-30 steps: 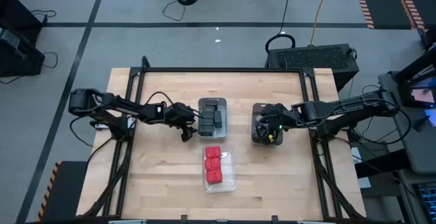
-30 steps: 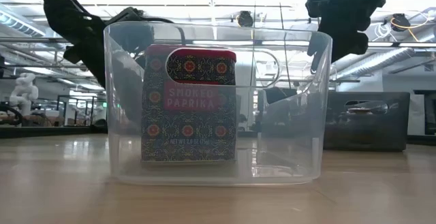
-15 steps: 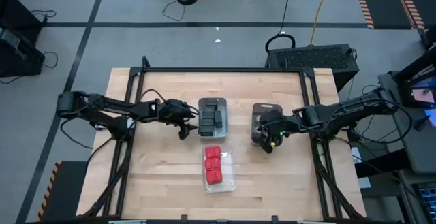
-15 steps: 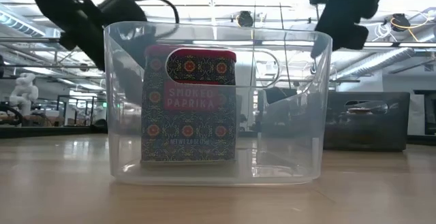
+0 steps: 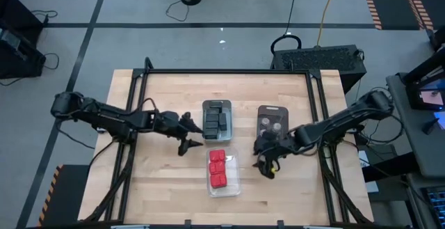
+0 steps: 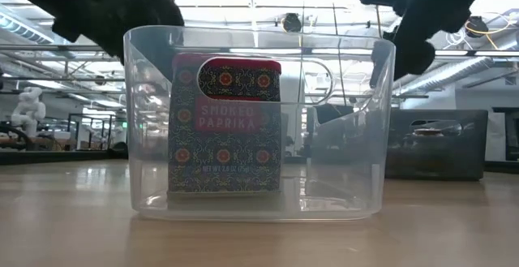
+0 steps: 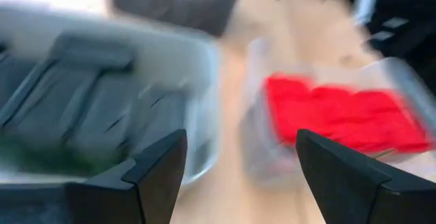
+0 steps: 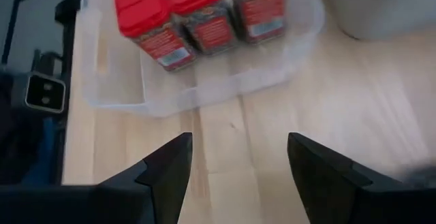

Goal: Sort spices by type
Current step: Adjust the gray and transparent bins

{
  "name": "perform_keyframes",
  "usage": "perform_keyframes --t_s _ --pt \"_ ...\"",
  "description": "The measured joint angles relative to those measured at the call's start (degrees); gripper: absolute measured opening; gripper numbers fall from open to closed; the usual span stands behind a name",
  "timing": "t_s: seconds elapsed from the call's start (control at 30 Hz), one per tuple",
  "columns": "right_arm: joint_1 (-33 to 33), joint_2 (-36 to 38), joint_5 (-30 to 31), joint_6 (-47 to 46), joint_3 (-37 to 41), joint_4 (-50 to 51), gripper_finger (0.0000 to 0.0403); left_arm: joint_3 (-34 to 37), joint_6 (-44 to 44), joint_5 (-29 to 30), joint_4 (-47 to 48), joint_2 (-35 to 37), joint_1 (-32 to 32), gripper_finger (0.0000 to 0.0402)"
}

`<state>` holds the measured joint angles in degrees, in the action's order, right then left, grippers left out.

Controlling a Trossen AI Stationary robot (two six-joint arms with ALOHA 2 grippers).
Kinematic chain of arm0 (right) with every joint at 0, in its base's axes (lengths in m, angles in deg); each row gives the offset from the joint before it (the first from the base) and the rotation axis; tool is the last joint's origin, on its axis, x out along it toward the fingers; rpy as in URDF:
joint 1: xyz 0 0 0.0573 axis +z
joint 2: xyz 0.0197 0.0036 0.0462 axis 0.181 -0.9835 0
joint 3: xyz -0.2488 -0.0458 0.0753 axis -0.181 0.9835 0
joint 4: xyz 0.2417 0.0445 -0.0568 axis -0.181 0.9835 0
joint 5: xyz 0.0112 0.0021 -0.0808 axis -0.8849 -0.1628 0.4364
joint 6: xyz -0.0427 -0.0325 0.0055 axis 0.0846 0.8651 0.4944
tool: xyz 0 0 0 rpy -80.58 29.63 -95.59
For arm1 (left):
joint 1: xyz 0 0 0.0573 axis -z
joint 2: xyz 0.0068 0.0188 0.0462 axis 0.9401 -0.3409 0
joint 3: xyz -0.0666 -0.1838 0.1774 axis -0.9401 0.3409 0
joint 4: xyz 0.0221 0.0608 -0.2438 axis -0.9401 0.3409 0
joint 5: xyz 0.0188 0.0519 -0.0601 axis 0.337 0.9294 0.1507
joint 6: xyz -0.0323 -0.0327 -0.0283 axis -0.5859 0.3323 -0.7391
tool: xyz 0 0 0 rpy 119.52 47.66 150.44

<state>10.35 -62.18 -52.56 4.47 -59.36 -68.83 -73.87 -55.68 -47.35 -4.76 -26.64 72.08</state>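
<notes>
My left arm reaches in low from the table's left edge, and my left gripper [image 5: 189,133] hangs over bare wood with its two dark fingers [image 7: 153,173] spread and empty. Just ahead of these fingertips stands the clear rectangular plastic tray [image 5: 206,111] holding the dark grey spice blocks [image 5: 217,120]; to their other side, a little farther, lies the second clear rectangular plastic tray [image 5: 233,175] with the red-capped spice blocks [image 5: 217,169] in a row. My right arm stretches across from the table's right edge, its wrist bent down, and my right gripper [image 5: 267,165] hovers above the pale wooden table [image 5: 167,194], fingers [image 8: 167,169] likewise parted with nothing between them. The red blocks sit beyond these fingertips, apart from them across a strip of bare wood. The dark smoky rectangular tray [image 5: 272,110] with the small round jars [image 5: 272,124] lies close behind this gripper, toward the table's far edge. From table height, one paprika block stands in the left part of the near clear tray.
</notes>
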Motion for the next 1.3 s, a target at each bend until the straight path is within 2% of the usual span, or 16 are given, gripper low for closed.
perform_keyframes --t_s 0.13,0.3,0.53,0.8,1.07,1.3 --pt "0.8 -4.0 -0.26 1.17 0.0 -3.94 0.0224 0.0 -0.01 0.01 -5.34 0.02 2.98 0.0281" --pt "0.82 -7.85 -4.47 -1.44 0.0 -5.51 0.0199 0.0 -0.36 0.51 -4.18 0.0 4.56 0.0281" --pt "2.7 -14.0 -4.03 3.06 -0.35 -15.02 0.0122 0.0 0.04 2.91 -3.69 0.02 5.63 0.0281" --pt "3.69 -20.03 -4.01 4.33 -3.72 -15.26 0.0009 0.0 0.06 2.89 -2.33 0.02 5.63 0.0281" --pt "3.88 -25.23 -4.45 5.97 -9.53 -13.8 0.0002 0.02 0.09 2.86 -1.58 0.0 5.63 0.0281" --pt "3.89 -25.34 -3.0 7.64 -12.09 -7.68 0.0001 0.02 0.25 2.82 -1.52 0.01 5.63 0.0281"
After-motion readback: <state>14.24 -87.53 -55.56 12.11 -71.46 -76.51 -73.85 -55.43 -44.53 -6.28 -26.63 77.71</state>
